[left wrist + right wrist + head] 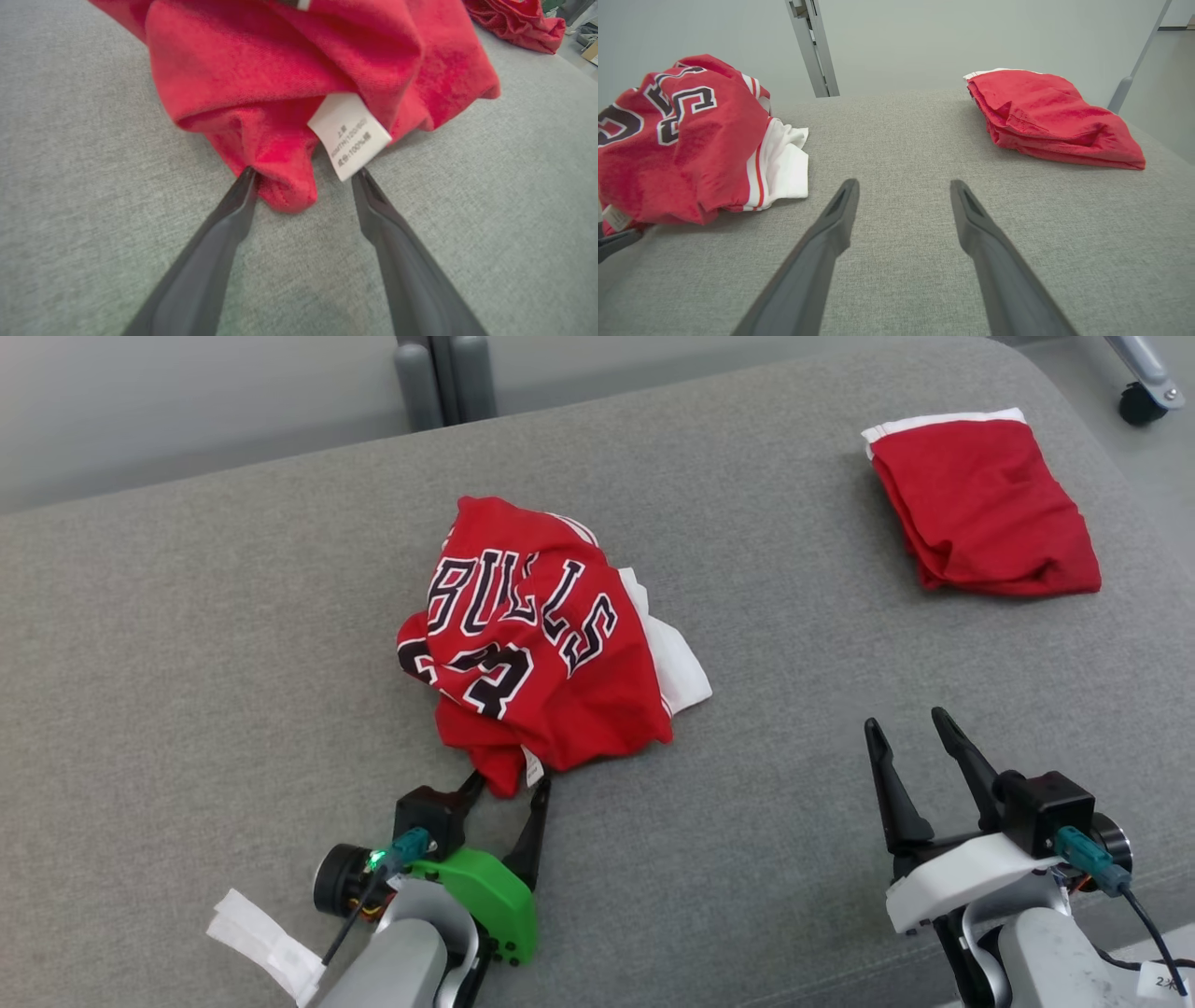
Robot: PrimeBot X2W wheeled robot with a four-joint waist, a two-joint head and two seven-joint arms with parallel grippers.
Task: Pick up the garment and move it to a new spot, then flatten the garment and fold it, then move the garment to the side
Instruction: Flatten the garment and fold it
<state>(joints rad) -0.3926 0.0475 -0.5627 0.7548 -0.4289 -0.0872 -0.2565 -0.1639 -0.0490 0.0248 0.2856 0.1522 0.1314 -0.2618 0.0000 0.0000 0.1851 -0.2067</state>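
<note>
A crumpled red garment (532, 644) with black-and-white lettering and a white part lies in a heap mid-surface; it also shows in the left wrist view (289, 70) and the right wrist view (686, 135). My left gripper (509, 784) stands open at its near edge, the fingertips either side of a hanging red fold and a white care label (349, 134). In the left wrist view that gripper (306, 175) has the fold's tip between its fingers, unclamped. My right gripper (906, 728) stands open over bare fabric at the lower right, well apart from the garment (903, 186).
A second red garment (980, 504), folded, lies at the far right of the grey padded surface (187, 663). A grey post (443, 378) stands behind the far edge. A caster wheel (1141, 403) sits on the floor at the top right.
</note>
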